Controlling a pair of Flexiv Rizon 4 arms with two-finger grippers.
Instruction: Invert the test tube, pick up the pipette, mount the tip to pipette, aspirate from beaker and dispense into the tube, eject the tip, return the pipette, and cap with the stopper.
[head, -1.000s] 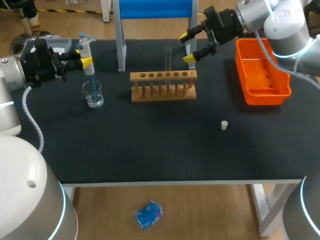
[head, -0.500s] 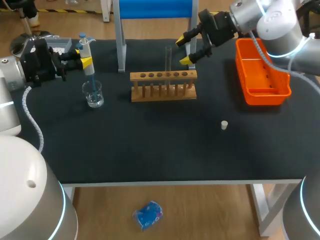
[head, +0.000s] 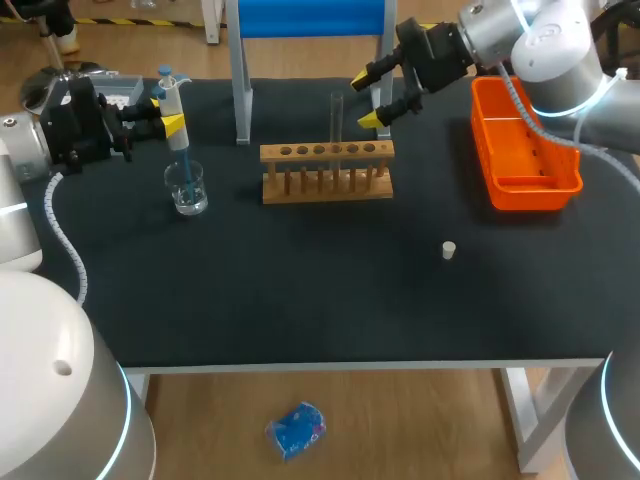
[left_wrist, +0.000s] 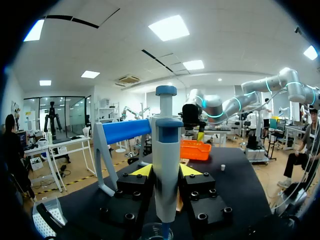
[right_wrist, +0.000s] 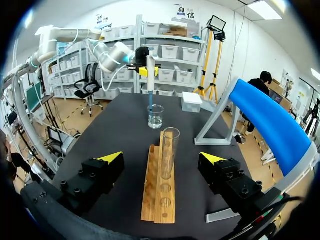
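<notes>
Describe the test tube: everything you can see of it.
The test tube is a clear, glass-looking cylinder with its open mouth facing up. It has no stopper on it and no liquid visible inside. It stands upright in a hole near the middle of the wooden rack, with its upper part rising well above the top bar. Only the rack touches it. The right pincer is open with its fingers spread wide. The tube stands ahead of it, in line with the gap, untouched.
</notes>
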